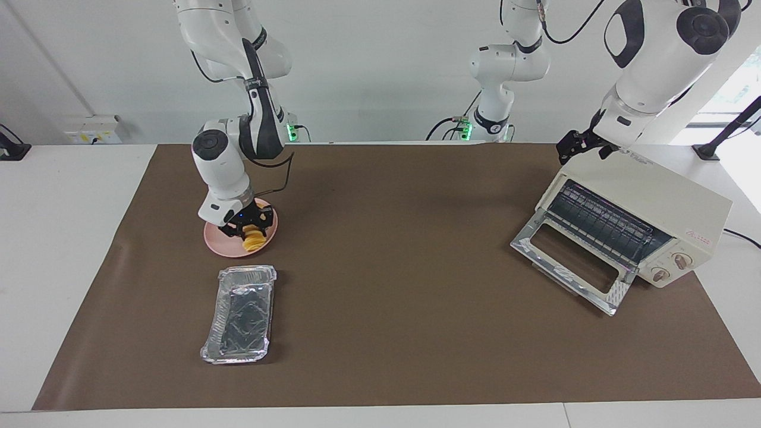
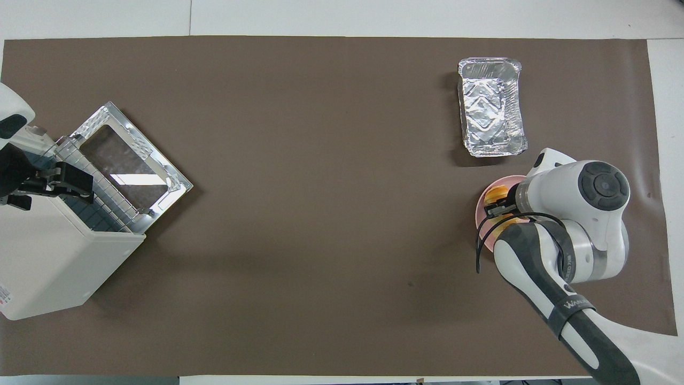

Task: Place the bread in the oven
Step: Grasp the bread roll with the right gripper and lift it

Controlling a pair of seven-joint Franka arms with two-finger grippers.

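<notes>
The bread [image 1: 254, 241] is a short row of yellow-orange slices on a pink round plate [image 1: 221, 245] toward the right arm's end of the table. My right gripper [image 1: 250, 230] is down at the plate, right on the bread, which partly shows under it in the overhead view [image 2: 494, 193]. The cream-white oven [image 1: 666, 205] stands at the left arm's end with its glass door [image 1: 571, 261] dropped open and the wire rack showing. My left gripper [image 1: 575, 145] hovers over the oven's top edge above the door and holds nothing that I can see.
A silver foil tray [image 1: 241, 315] lies empty, farther from the robots than the plate. A brown mat [image 1: 392, 267] covers the table between the plate and the oven. The left arm's base stands at the robots' edge.
</notes>
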